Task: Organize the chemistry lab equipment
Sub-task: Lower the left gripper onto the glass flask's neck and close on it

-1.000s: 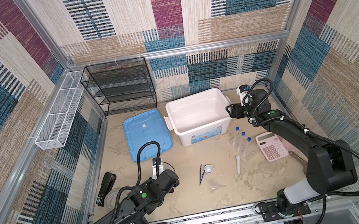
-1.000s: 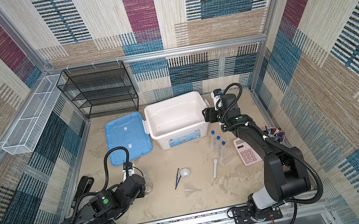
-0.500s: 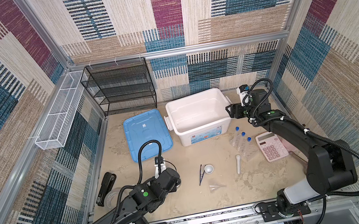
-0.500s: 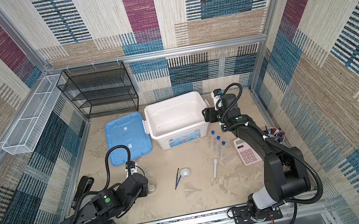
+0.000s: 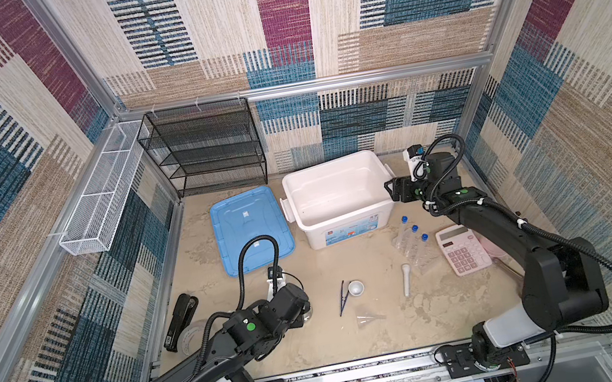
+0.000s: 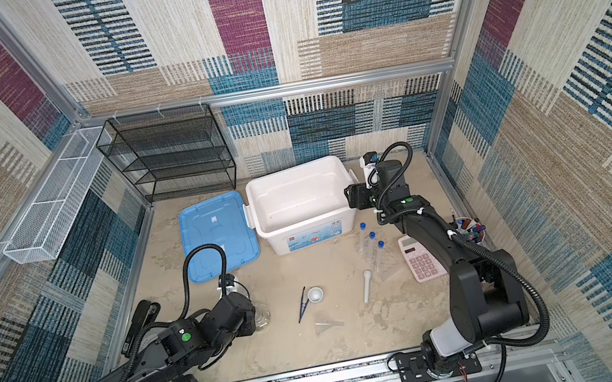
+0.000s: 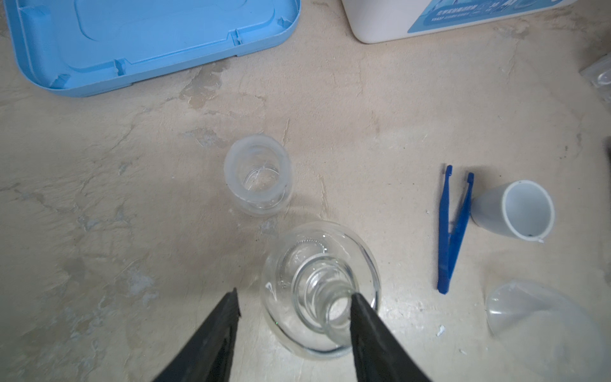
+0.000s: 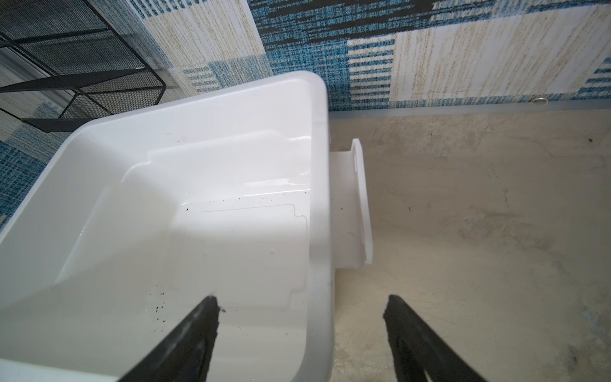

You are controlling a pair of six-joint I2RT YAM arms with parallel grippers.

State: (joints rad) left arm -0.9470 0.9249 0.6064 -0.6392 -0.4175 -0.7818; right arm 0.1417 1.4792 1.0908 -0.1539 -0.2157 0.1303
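Beige tabletop [image 7: 132,205], left claw [image 7: 296,294] parted around flask [image 7: 317,251]

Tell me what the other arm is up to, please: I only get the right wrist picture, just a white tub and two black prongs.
Observer: The left gripper is open over an upright clear glass flask. The flask's neck is between its fingers, close against one of them.
Operator: Any more glassware around there?
Observer: Yes, a beaker stands upright close by the flask.
Operator: And what lies near my own arm?
Observer: In both top views, three blue-capped test tubes lie beside a pink calculator.
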